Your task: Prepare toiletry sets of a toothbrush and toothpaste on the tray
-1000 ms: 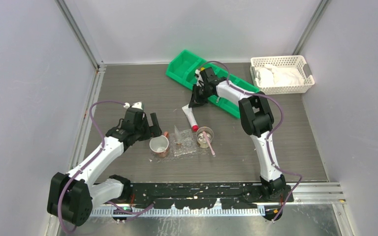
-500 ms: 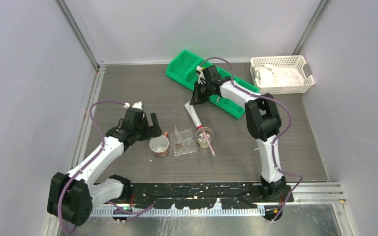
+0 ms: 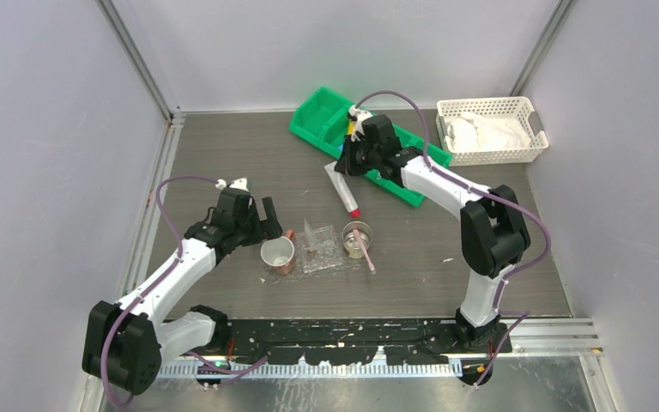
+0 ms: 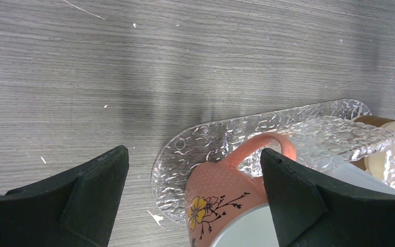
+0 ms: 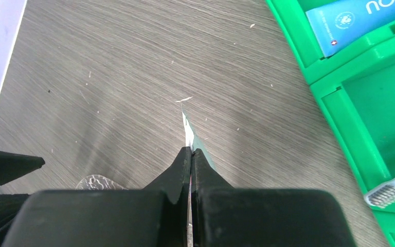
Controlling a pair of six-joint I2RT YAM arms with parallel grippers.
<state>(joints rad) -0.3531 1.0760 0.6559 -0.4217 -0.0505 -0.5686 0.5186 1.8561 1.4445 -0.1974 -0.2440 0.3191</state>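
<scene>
Toothbrush (image 3: 367,257) leans in a cup (image 3: 347,240); blue toothpaste (image 5: 360,23) lies in green bin (image 5: 360,123).

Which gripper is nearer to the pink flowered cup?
Left. The left gripper hangs open above the cup; the right gripper is far away by the green bin, pinching the toothpaste.

The top camera sits high and far back and looks steeply down on the whole table (image 3: 223,163). The left wrist camera is close and looks down past the left fingers (image 4: 77,195). The right wrist camera looks along the table past the right fingers (image 5: 177,175). The tray (image 4: 185,149) at lower right in the left wrist view lies at the centre of the top view. The bin (image 5: 349,113) at the right edge of the right wrist view lies at upper middle there.
</scene>
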